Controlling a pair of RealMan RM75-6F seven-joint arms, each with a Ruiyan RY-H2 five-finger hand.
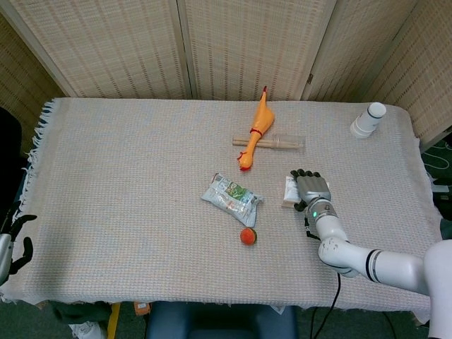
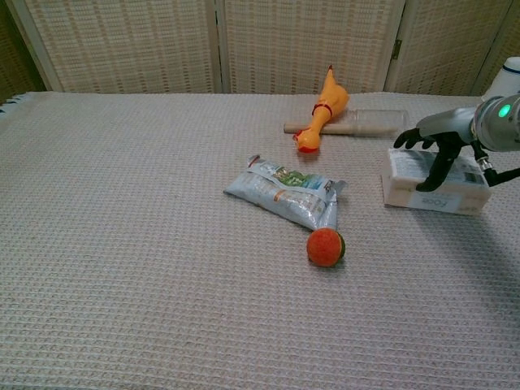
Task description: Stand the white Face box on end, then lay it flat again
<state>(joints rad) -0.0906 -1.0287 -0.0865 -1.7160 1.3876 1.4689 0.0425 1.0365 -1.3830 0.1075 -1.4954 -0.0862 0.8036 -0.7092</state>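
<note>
The white Face box [image 2: 435,192] lies flat on the grey cloth at the right, its printed long side facing the chest view. From the head view only its left part [image 1: 290,192] shows beside my right hand [image 1: 313,192]. My right hand [image 2: 452,134] hovers over the box with fingers spread above its top and far edge, and the thumb reaches down onto the top near the front. Nothing is gripped. My left hand [image 1: 10,244] hangs at the table's near-left edge, fingers apart and holding nothing.
A crumpled snack packet [image 2: 284,191] and an orange ball [image 2: 326,246] lie left of the box. Behind it a yellow rubber chicken [image 2: 323,110] crosses a wooden stick with a clear tube [image 2: 370,123]. A white bottle [image 1: 369,120] stands at the far right.
</note>
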